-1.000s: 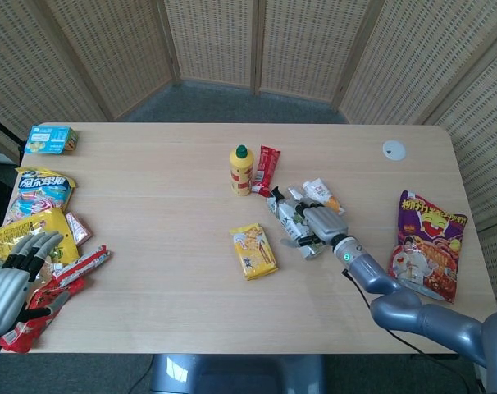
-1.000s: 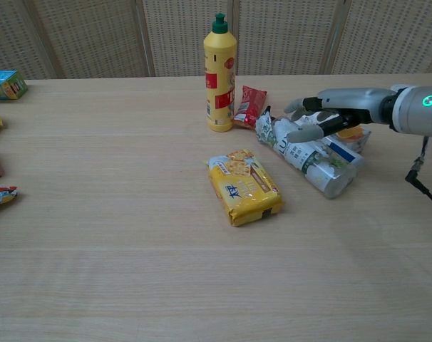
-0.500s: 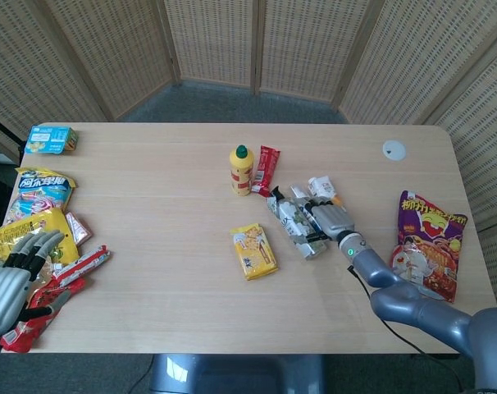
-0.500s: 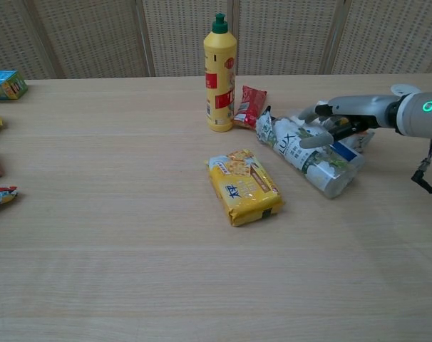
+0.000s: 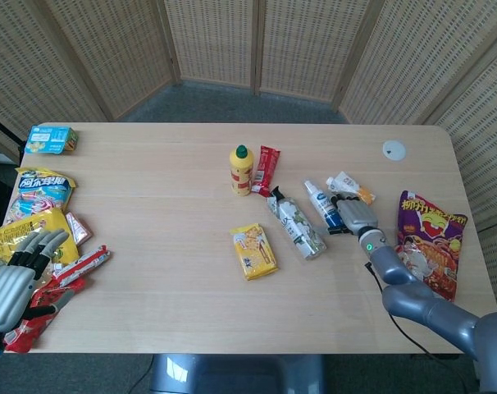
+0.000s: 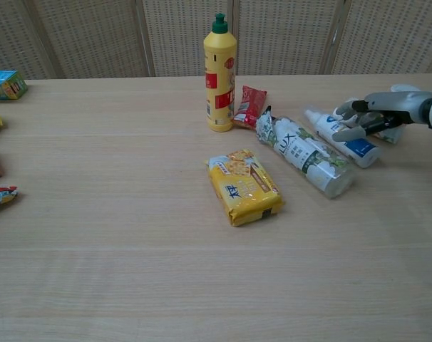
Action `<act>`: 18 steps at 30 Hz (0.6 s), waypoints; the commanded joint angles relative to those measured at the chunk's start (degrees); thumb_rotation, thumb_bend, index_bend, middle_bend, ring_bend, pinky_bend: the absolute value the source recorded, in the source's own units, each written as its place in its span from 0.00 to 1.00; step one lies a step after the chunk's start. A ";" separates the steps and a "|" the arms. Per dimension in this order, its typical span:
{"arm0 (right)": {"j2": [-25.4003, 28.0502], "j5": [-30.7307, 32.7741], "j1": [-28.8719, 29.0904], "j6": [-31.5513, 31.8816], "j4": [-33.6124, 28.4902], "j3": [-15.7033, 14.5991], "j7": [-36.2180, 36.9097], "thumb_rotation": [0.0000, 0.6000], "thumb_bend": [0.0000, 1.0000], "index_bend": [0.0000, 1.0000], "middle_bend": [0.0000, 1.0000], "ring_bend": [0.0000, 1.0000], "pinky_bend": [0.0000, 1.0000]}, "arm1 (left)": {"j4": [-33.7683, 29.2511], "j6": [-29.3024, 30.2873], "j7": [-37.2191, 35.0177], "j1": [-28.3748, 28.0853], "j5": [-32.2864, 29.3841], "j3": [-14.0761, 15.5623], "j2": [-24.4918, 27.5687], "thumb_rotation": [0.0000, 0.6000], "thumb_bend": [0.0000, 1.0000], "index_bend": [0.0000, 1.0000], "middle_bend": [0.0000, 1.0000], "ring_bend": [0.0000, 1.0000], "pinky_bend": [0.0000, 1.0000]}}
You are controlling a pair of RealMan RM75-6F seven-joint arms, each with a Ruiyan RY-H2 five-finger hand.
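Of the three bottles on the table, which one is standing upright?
The yellow bottle with the green cap, beside the red sachet. The LUX bottle and the white spray bottle both lie on their sides.

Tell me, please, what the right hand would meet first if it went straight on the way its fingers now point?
Probably the white and blue spray bottle: the right hand already lies against it, fingers pointing toward the table's middle. Beyond it lies the LUX bottle, though depth is hard to judge.

Matt pale wood table (image 6: 95, 235), glossy plastic yellow bottle (image 6: 220, 75), shiny foil cracker packet (image 6: 244, 187)
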 commanded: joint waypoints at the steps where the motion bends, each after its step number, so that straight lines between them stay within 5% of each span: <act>1: 0.55 1.10 -0.67 0.17 0.27 -0.24 -0.90 0.39 0.18 0.00 0.00 0.00 0.00 | -0.05 -0.03 0.06 -0.06 0.04 -0.03 0.06 1.00 0.32 0.00 0.00 0.00 0.00; 18: 7.89 4.85 -4.27 5.06 -6.71 0.32 -4.46 0.39 0.18 0.00 0.00 0.00 0.00 | -0.12 -0.69 0.06 -1.05 0.68 -0.34 -0.65 1.00 0.32 0.00 0.00 0.00 0.00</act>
